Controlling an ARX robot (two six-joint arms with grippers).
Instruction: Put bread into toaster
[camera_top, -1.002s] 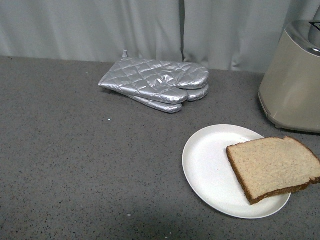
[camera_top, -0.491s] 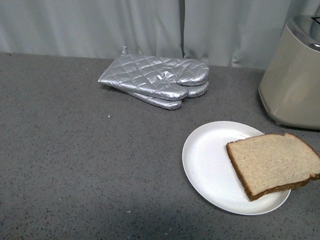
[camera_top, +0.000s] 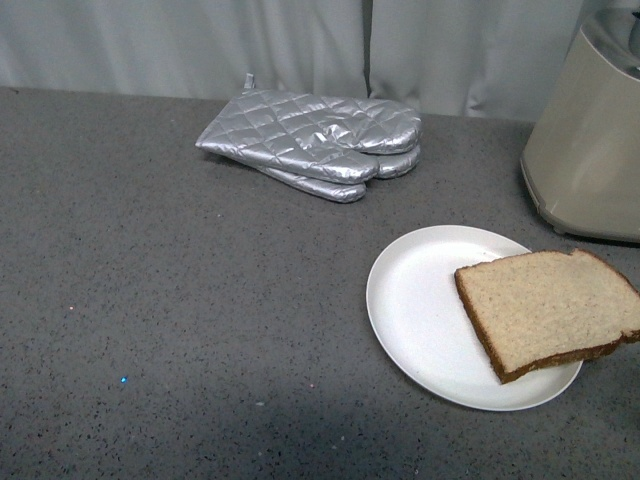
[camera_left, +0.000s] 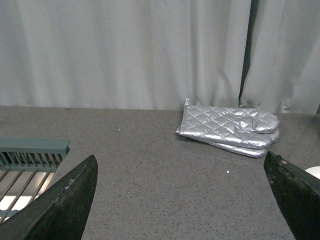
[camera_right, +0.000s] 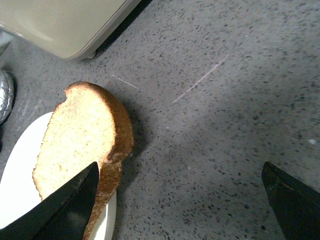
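Observation:
The bread (camera_top: 548, 310), a light-brown slice with a dark crust, lies on a round white plate (camera_top: 420, 310) at the front right, its right part overhanging the rim. The beige toaster (camera_top: 590, 150) stands behind it at the right edge. Neither arm shows in the front view. In the right wrist view the bread (camera_right: 82, 135) lies beside one finger, the plate (camera_right: 15, 185) under it, the toaster's base (camera_right: 60, 25) beyond; my right gripper (camera_right: 181, 200) is open over bare counter. My left gripper (camera_left: 182, 197) is open over bare counter, holding nothing.
Silver quilted oven mitts (camera_top: 315, 145) lie stacked at the back middle, also in the left wrist view (camera_left: 230, 129). A grey curtain (camera_top: 200, 40) hangs along the counter's far edge. A grey-green rack (camera_left: 27, 160) shows in the left wrist view.
The front view has shifted: plate, bread, mitts and toaster all sit a little higher in the picture than before. Nothing on the counter has moved relative to the rest.

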